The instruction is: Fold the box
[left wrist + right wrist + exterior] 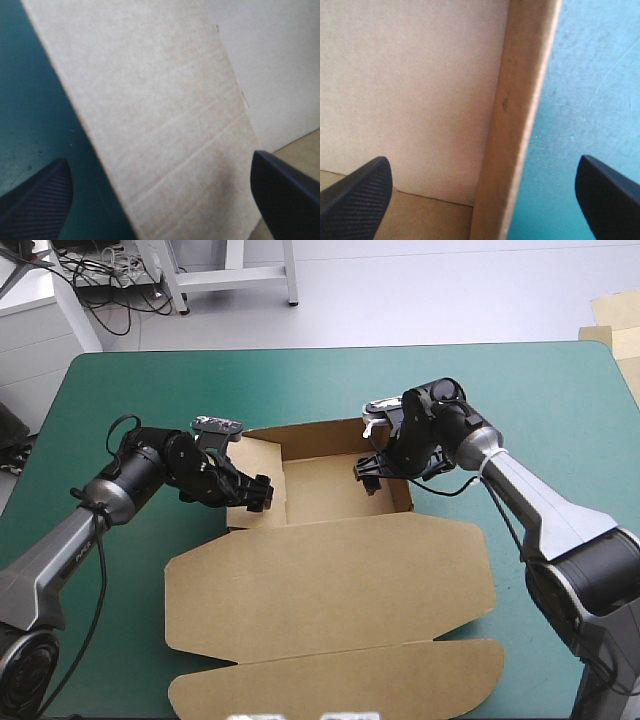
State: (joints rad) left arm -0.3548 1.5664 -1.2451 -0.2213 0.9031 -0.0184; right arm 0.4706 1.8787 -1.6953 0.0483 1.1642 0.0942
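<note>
The brown box (330, 580) lies mid-table as an open tray with its walls raised and its lid spread flat toward the near edge. My left gripper (252, 494) is open at the tray's left wall (165, 115), one finger (37, 197) outside over the teal-green cover and the other (290, 192) on the inner side. My right gripper (372, 472) is open and straddles the tray's right wall (520, 120); one finger (355, 192) is inside the tray, the other (610, 195) outside it.
The teal-green table (560, 390) shows bare cover around the box. The lid's front flap (340, 685) reaches almost to the near edge. A piece of pale board (620, 325) lies beyond the table's far right corner.
</note>
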